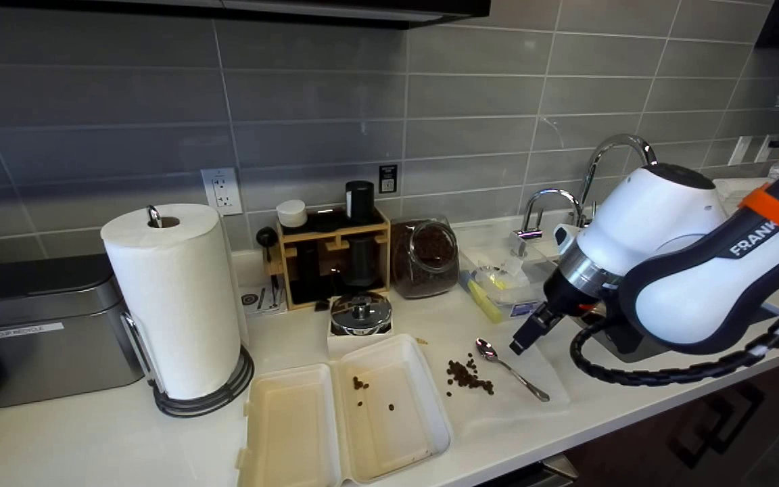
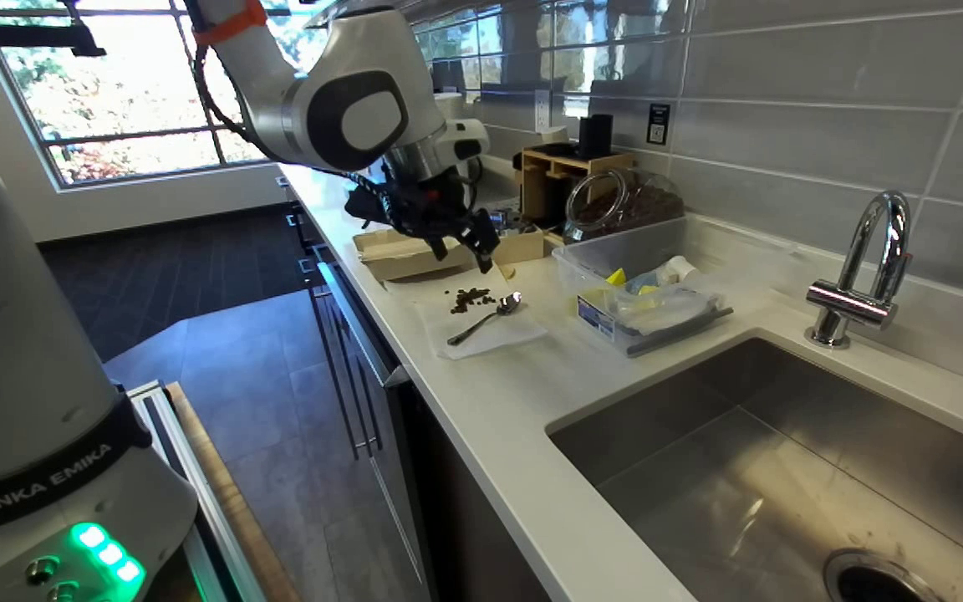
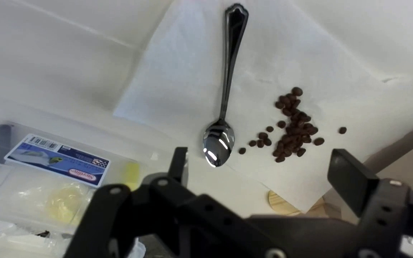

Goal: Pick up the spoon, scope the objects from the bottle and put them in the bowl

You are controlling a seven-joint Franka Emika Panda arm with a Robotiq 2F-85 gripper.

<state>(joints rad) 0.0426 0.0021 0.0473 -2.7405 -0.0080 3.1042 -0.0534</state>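
Observation:
A metal spoon point(image 1: 516, 375) lies on a thin white sheet on the counter; it also shows in an exterior view point(image 2: 486, 320) and the wrist view point(image 3: 229, 75). A small pile of dark brown beans point(image 3: 295, 136) lies beside it, also in both exterior views point(image 1: 465, 376) point(image 2: 470, 298). A glass jar point(image 1: 427, 260) full of dark beans stands tilted near the wall. An open white clamshell box point(image 1: 396, 439) holds a few beans; I see no bowl. My gripper point(image 3: 258, 165) is open and empty above the counter, its fingers apart near the spoon's head and the bean pile.
A clear plastic bin point(image 2: 615, 259) with bags stands by the sink point(image 2: 699, 468) and faucet point(image 2: 862, 267). A wooden rack point(image 1: 335, 260), a lidded glass container point(image 1: 361, 314), a paper towel roll point(image 1: 180, 304) and a metal box point(image 1: 51, 338) line the wall.

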